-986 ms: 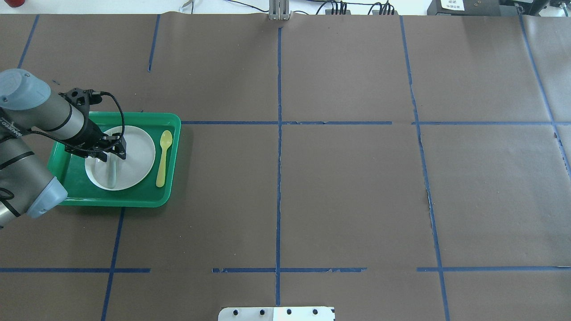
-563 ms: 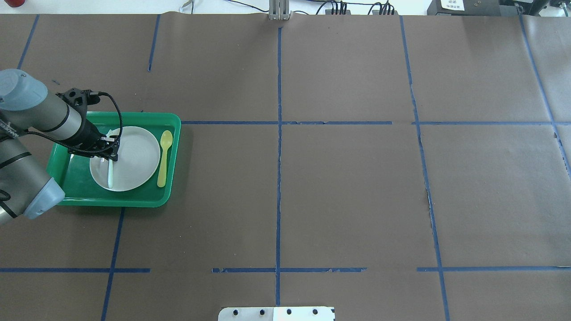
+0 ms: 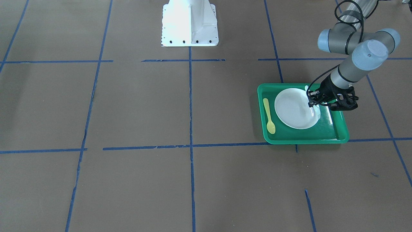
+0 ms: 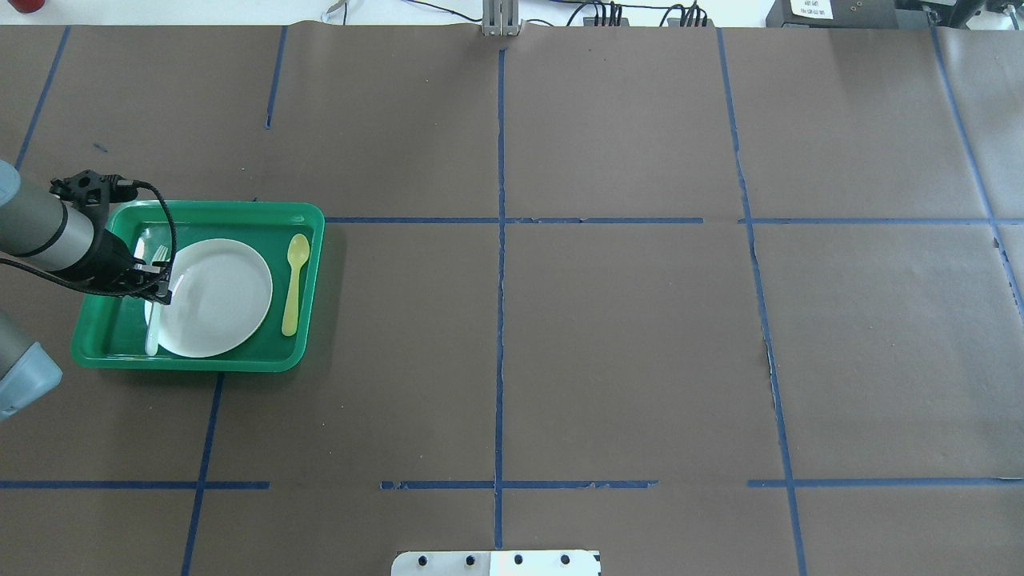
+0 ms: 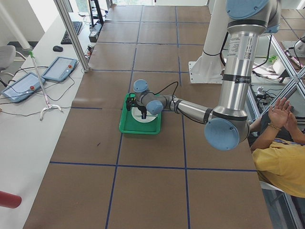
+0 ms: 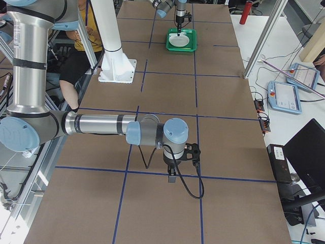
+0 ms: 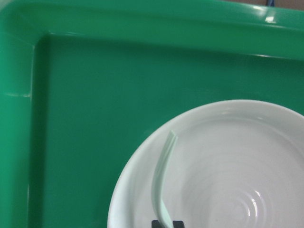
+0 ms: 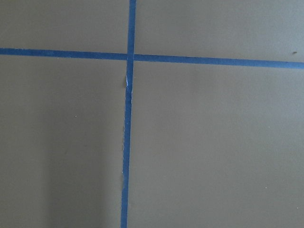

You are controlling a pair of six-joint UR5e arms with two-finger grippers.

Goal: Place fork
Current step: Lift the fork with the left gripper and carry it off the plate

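The pale grey-green fork [image 4: 150, 336] hangs along the left rim of the white plate [image 4: 220, 300], tines toward the far side. My left gripper [image 4: 158, 290] is shut on its middle. In the left wrist view the fork's tined end curves up from the gripper [image 7: 166, 223] over the plate's edge [image 7: 237, 166]. The plate [image 3: 294, 109] sits in the green tray [image 4: 240, 362]. My right gripper [image 6: 171, 179] hovers over bare table far from the tray; I cannot tell whether it is open or shut.
A yellow-green spoon [image 4: 294, 284] lies in the tray to the right of the plate, but to the left in the front view [image 3: 268, 116]. The tray's raised rim [image 7: 95, 28] surrounds the gripper. Brown paper with blue tape lines covers the table. The white robot base [image 3: 190, 22] stands at mid-table.
My left gripper has carried the fork leftward from over the plate's middle to its left rim. The plate has shifted slightly left and toward the robot.
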